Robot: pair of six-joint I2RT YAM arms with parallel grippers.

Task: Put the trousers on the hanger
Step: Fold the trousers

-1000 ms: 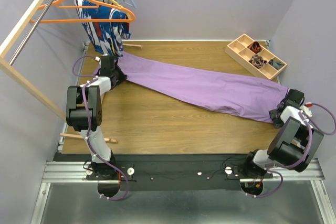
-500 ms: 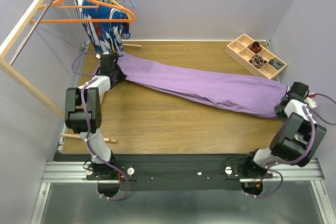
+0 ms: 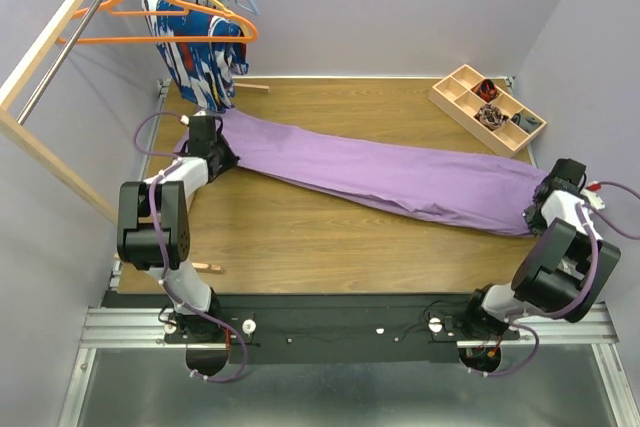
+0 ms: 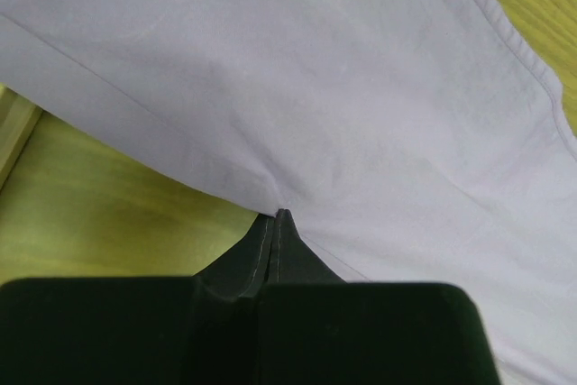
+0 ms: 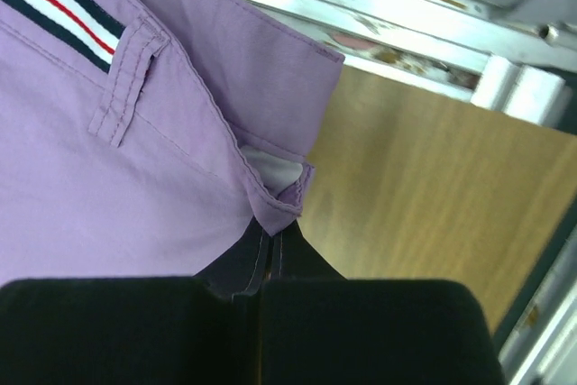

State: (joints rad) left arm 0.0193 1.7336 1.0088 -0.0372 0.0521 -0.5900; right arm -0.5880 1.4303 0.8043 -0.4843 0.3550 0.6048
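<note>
Since a second ago the right gripper (image 5: 275, 239) has snapped shut on the waistband corner of the trousers (image 3: 390, 172), which now lie straighter: a long, smooth lilac band of soft woven cloth stretched diagonally across the wooden table (image 3: 300, 237), far left corner to right edge. At that far corner the left gripper (image 4: 276, 227), tips pressed together, pinches what looks like a leg-hem fold. Above the same corner hangs the thin orange plastic hanger (image 3: 130, 39), a wide triangle

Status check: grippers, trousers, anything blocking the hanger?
Left gripper shut on trousers leg end; right gripper shut at waistband. Trousers stretched flat across table, not on hanger. Patterned garment hangs right by hanger.
</note>
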